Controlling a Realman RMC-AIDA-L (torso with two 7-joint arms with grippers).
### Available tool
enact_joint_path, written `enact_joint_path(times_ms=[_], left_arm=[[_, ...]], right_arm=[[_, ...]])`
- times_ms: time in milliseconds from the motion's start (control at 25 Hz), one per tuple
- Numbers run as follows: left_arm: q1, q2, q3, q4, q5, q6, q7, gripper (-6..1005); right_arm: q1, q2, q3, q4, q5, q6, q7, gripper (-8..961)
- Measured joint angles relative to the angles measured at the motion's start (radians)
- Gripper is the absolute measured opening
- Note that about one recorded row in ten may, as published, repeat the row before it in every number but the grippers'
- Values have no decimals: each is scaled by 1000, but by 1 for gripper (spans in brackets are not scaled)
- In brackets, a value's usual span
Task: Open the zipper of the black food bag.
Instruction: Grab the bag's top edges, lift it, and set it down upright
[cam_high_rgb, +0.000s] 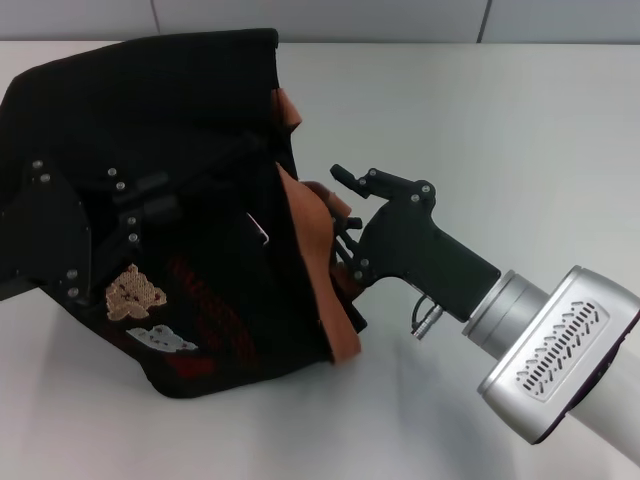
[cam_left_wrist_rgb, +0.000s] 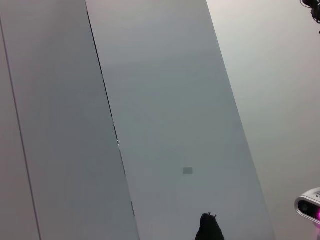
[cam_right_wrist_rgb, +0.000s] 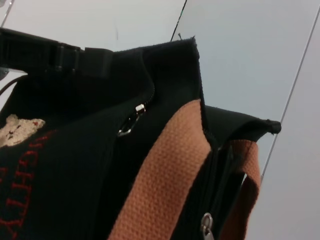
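Item: black food bag, lying tipped on the white table, filling the head view from about 9 o'clock to centre, bear patch and red lettering facing up, orange-brown handles at its 3 o'clock edge. Item: the zipper along the main mouth between the handles; in the right wrist view I read its silvery pull low between the two handle straps, and the teeth I can follow above it look closed, though much of the run is hidden. A second, shorter zipper with its own pull sits on the front panel; not the target. Progress, by my judgement: opening not yet begun or barely so; gripping the main pull and drawing it along the mouth all remain. Item: right gripper, reaching in from 4 o'clock, forearm angled up toward the bag's mouth, fingertips at the handles; one finger juts out free, the other is lost in the straps, so I cannot tell whether it grips anything. Item: left gripper, at 9 o'clock, fingers closed on a fold of the bag's black fabric, holding it. Its wrist camera shows mostly wall panels.
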Motion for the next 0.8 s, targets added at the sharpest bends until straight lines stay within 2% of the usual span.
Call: enact_joint_path(times_ms=[440, 800], left_arm=[[2, -1, 1, 0, 0, 3, 0, 91], [0, -1, 1, 0, 0, 0, 1, 92]], right_arm=[[-5, 0, -12, 8, -8, -4, -43, 300], [-34, -3, -12, 5, -8, -99, 31, 302]])
